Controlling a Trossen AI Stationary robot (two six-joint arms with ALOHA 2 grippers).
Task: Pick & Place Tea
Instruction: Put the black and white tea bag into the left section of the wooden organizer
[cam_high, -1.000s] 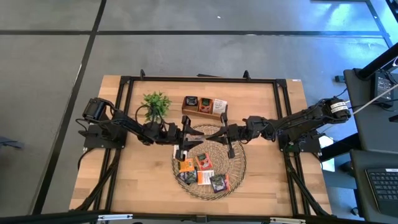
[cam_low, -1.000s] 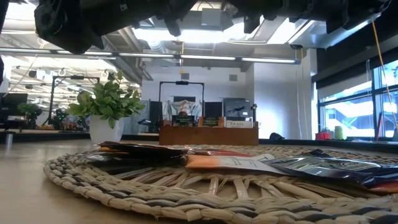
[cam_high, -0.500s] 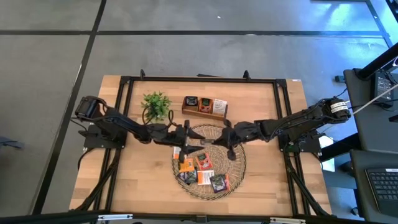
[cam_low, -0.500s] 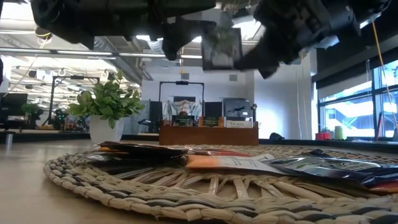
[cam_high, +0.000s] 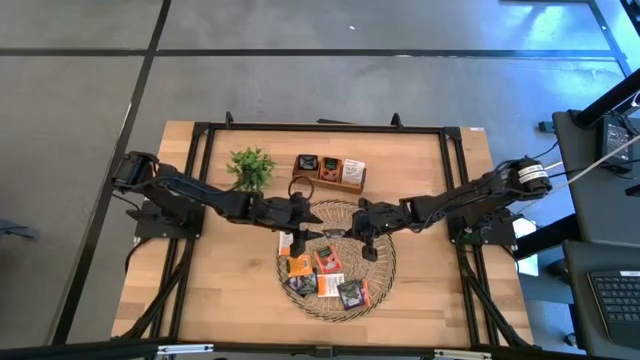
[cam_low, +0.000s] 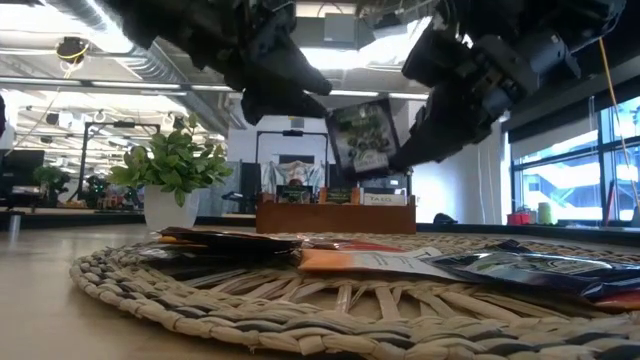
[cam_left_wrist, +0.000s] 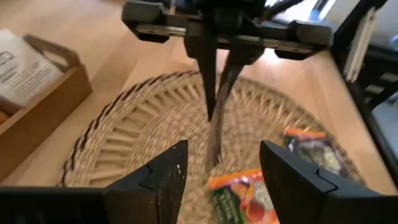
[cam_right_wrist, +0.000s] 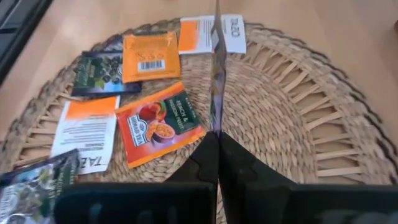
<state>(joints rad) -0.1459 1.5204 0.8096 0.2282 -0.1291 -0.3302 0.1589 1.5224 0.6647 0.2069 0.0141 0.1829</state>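
Fig. legend, near to far, low view.

Foreground: round woven tray (cam_low: 300, 300), w/ loose tea sachets (cam_low: 370, 262) lying flat on it: orange, dark and white wrappers, some overlapping. High view shows the same pile on the tray's near half (cam_high: 322, 275).

Mid-air above the tray: one dark sachet (cam_low: 362, 137), held upright, lifted clear of the weave. The right gripper (cam_low: 405, 150) has its fingers pinched together on the sachet's edge; right wrist view shows the thin sachet (cam_right_wrist: 216, 74) edge-on, rising from between the closed fingers. The left gripper (cam_low: 300, 95) sits just beside it, on the other side; its fingers (cam_left_wrist: 158, 180) stand apart, w/ the sachet's edge (cam_left_wrist: 216, 134) in the gap but not clamped. Whether they touch it, cannot tell.

Step in hand (judgement): a mid-air exchange betw. the arms, approx. over the tray's far half. Sachet now rests w/ the right arm alone.

Behind the tray: brown wooden box (cam_low: 335, 215) w/ compartments, some sachets already standing in it; high view puts it just past the tray's far rim (cam_high: 330, 172). Small green plant (cam_low: 172, 165) stands beside it, left arm's side.

Next move (judgement): carry the sachet to the box, matching compartment, keeping it upright for slotting in. The left gripper needs to back away first, or else close and take over, before either arm swings.
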